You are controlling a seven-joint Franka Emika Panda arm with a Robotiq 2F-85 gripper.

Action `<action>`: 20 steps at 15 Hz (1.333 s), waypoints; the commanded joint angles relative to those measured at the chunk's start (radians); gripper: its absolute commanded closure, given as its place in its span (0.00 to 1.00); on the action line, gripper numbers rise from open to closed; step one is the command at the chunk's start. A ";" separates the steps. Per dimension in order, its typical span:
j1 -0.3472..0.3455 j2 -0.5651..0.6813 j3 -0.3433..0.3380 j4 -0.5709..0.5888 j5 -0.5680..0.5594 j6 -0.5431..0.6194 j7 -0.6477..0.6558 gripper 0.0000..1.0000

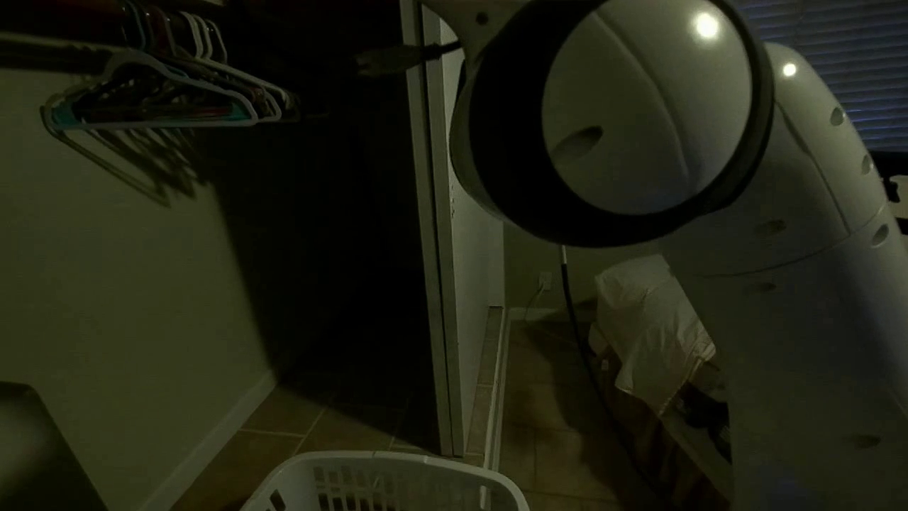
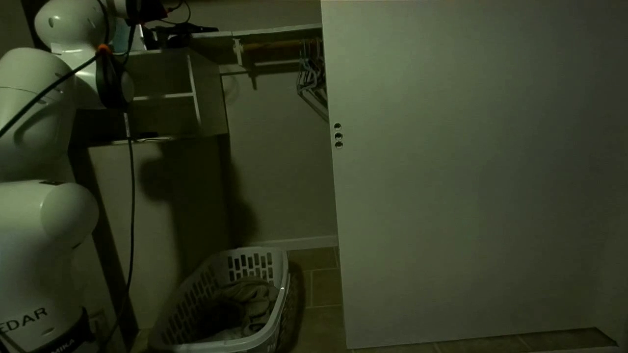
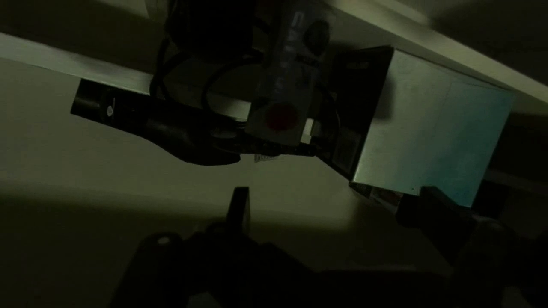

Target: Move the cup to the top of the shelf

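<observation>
Facing the shelf (image 3: 51,59), gripper (image 3: 335,192) gaping, pale box (image 3: 428,128) beyond

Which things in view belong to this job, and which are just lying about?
For the job:
hand, fingers apart
shelf
cup: cannot be made out in any view

Just lying about:
box
hangers
basket
cloth in the basket
</observation>
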 commanded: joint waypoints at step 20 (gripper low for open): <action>0.018 -0.126 -0.033 -0.003 -0.044 -0.418 0.101 0.00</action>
